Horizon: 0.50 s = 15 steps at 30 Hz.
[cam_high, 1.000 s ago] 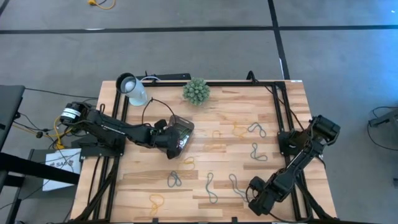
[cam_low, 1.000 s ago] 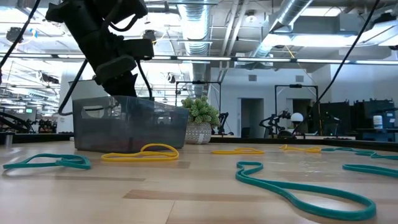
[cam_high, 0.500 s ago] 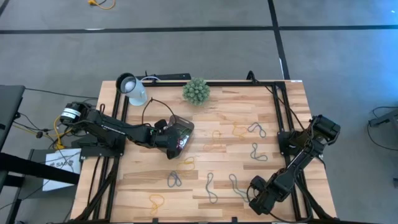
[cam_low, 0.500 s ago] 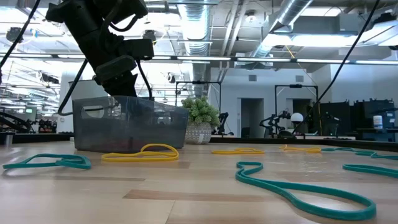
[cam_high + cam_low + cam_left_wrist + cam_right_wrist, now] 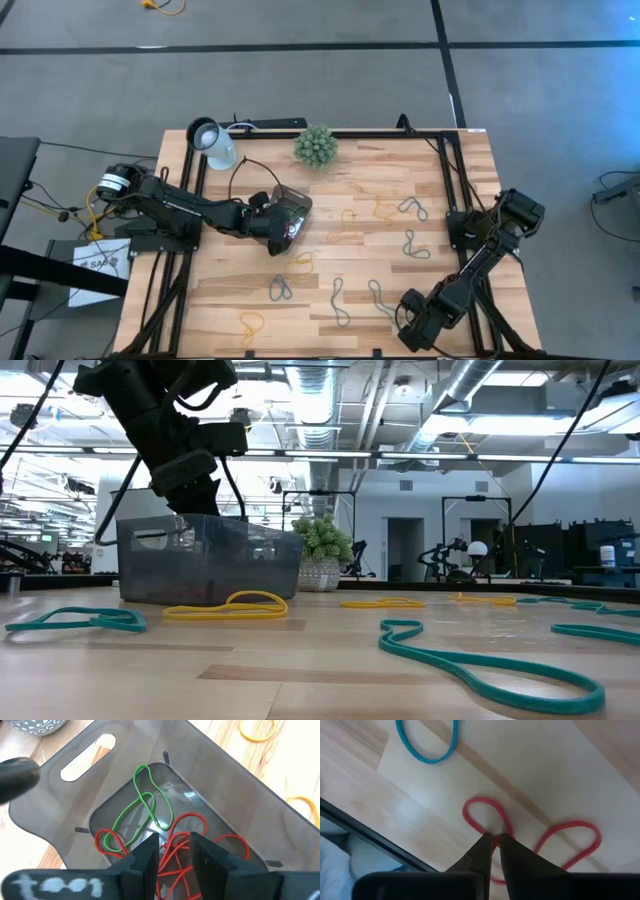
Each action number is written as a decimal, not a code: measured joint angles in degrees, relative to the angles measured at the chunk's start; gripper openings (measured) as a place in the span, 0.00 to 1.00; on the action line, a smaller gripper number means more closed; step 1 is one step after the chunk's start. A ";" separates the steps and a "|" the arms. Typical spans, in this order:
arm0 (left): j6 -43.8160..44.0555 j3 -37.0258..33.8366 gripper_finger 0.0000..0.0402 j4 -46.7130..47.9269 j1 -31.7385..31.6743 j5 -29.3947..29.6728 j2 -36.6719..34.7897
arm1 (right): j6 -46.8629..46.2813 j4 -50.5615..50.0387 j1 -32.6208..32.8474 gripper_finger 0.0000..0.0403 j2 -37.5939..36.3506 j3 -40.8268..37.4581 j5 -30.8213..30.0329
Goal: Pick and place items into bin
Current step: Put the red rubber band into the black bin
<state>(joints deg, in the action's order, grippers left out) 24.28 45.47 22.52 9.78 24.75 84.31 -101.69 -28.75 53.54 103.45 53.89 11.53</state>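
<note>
- Right hand (image 5: 496, 840) — fingers pinched on the red loop (image 5: 482, 817), apparently gripping it, at the worktop's (image 5: 380, 250) near-right edge.
- Left hand (image 5: 172, 847) — released, hanging over the bin (image 5: 65, 795) with loops inside, left of centre.

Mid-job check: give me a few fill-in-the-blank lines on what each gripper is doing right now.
1. The left gripper hangs over the ___, open.
2. The right gripper pinches a ___ band near the table's front edge.
3. The bin holds red bands and a ___ one.
4. Beside the lamp stands a spiky green ___.

Missing words: bin; red; green; plant
</note>
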 joint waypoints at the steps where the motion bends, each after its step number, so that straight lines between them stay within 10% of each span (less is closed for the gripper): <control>1: -0.11 0.00 0.25 -0.02 -0.02 0.02 0.00 | 0.39 -0.40 -0.01 0.06 -0.01 0.00 -0.18; 15: -0.13 0.00 0.25 -1.88 -0.11 2.48 0.00 | 17.15 -8.13 -4.02 0.00 -12.85 1.88 -25.40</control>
<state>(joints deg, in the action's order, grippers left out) 24.14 45.47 20.65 9.67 27.24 84.31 -84.54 -36.88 49.52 90.60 55.77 -13.87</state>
